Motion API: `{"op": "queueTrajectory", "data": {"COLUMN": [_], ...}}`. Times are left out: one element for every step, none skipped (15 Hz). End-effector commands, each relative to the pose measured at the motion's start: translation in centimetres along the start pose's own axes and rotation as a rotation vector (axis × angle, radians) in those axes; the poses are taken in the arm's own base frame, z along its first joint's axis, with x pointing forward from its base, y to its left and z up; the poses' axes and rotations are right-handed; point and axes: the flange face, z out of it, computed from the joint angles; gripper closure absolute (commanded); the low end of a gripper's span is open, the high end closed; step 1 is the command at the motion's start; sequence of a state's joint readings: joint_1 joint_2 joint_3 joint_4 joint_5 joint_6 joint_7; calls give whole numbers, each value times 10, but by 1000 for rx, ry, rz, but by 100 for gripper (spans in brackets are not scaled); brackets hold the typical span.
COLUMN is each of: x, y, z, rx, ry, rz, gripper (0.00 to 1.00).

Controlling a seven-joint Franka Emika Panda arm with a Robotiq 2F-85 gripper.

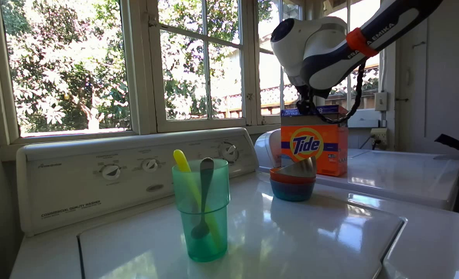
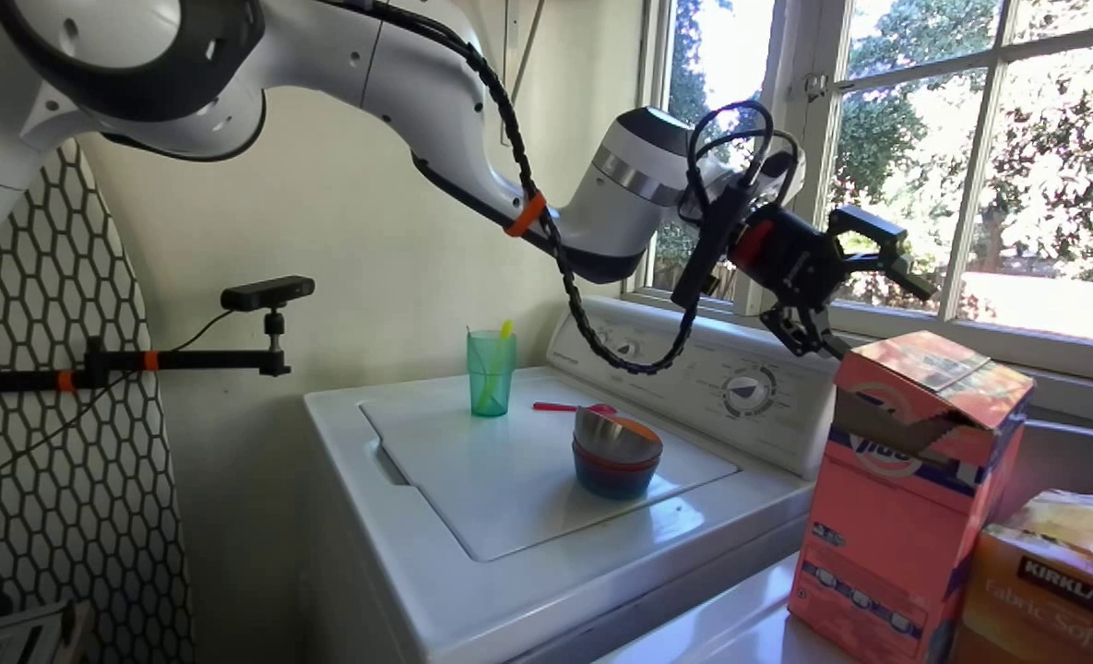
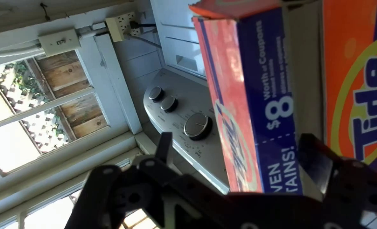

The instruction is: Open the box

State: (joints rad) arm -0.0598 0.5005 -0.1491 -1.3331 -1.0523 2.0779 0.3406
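Observation:
The box, an orange Tide carton with a blue top band, stands upright on the white machine beside the washer, in both exterior views (image 1: 306,149) (image 2: 878,544). Its lid is partly raised, with a dark gap under the torn lid edge. The lid's blue band (image 3: 264,95) fills the middle of the wrist view, with the grey-brown gap beside it. My gripper (image 2: 881,318) is open at the box's top edge. In the wrist view the open jaws (image 3: 236,138) straddle the lid: one finger is at the gap, the other apart from the lid. Contact cannot be told.
A green cup (image 2: 491,373) with utensils and a stack of bowls (image 2: 615,466) stand on the washer lid, with a red spoon (image 2: 569,407) between them. A Kirkland box (image 2: 1053,590) stands beside the Tide box. The control panel (image 3: 188,105) and windows are behind.

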Motion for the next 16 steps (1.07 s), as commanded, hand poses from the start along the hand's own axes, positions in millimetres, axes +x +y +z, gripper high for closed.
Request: {"op": "queueTrajectory", "data": {"x": [8,10,10,11,12,12,13,13,13,13,13,13,14,14,14,14], "y": [-5,-7,-8,-9,-10,-10,-11,-12,-14,-16,-18,-19,-20,-19,-17,-14], "z": [5,4,2,2,2,1,1,2,2,3,4,5,5,6,5,5], "rx": [-11,-9,-9,-9,-9,-7,-6,-2,-6,-4,-3,2,-5,-7,-15,-23], "ry": [-29,-18,-2,-2,-4,-3,-3,-5,-7,-10,-11,-13,-15,-14,-14,-13], "rz": [15,2,-9,-11,-10,-13,-16,-27,-36,-47,-52,-66,-65,-63,-52,-42], "gripper": [0,0,0,0,0,0,0,0,0,0,0,0,0,0,0,0]}}
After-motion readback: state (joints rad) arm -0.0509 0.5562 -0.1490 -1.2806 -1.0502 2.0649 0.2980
